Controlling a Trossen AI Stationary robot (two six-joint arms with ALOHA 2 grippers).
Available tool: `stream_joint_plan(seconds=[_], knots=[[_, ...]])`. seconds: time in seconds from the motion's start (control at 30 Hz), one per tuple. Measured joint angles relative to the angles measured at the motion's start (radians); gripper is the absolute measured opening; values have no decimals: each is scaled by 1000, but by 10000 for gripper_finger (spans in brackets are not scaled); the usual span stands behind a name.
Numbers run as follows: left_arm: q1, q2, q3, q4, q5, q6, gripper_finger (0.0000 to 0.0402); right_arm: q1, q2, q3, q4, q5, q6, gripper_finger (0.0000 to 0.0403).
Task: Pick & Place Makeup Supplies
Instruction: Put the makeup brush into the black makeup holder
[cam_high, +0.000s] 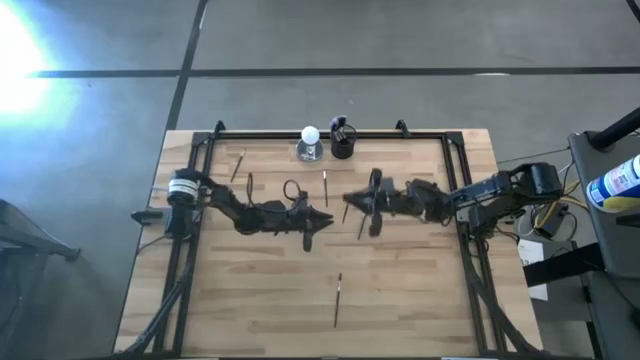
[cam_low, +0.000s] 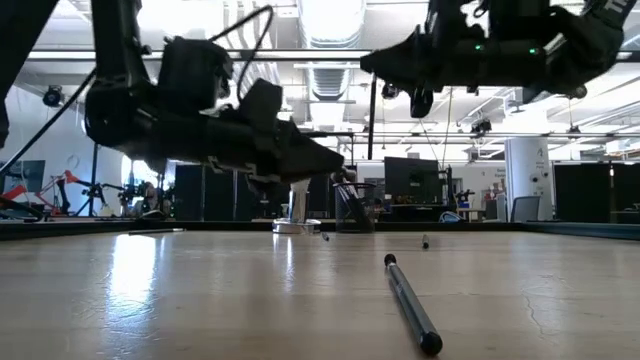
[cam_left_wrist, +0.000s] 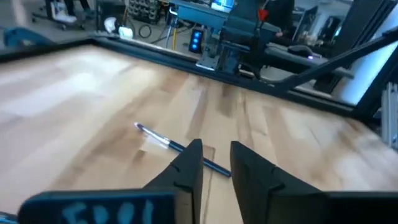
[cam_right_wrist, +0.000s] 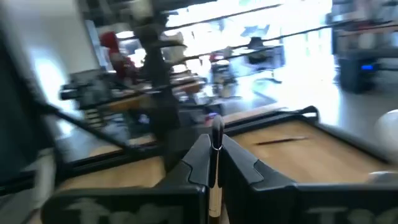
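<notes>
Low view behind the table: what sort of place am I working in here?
Most likely a robotics lab or open workshop. Beyond the wooden table the low view shows a computer monitor, ceiling pipes and strip lights, and equipment on stands. The high view shows a bare concrete floor.

I am seeing open counter across the near half, with only one brush lying there. At the far edge the white ball and black cup are crowding the middle.
</notes>
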Motion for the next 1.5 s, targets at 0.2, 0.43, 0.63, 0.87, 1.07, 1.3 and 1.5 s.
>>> stream_joint_plan(seconds=[0.2,0.43,0.63,0.87,1.07,1.3,1.5], knots=[[0,-87,-65,2,-5,41,79,-249,-18,120,-227,-4,-54,14],[0,-88,-86,-5,-4,41,79,-496,120,331,-317,-107,-169,13],[0,-88,-84,-7,-2,42,80,-601,278,479,-314,-144,-201,13],[-1,-88,-85,-7,-2,42,80,-632,419,584,-356,-169,-220,13],[-1,-88,-86,-8,-1,42,80,-631,446,569,-382,-168,-193,13],[-1,-88,-86,-10,-1,42,80,-631,438,540,-420,-155,-139,50],[2,-88,-86,-12,-1,25,80,-631,434,546,-490,-131,-112,109]])
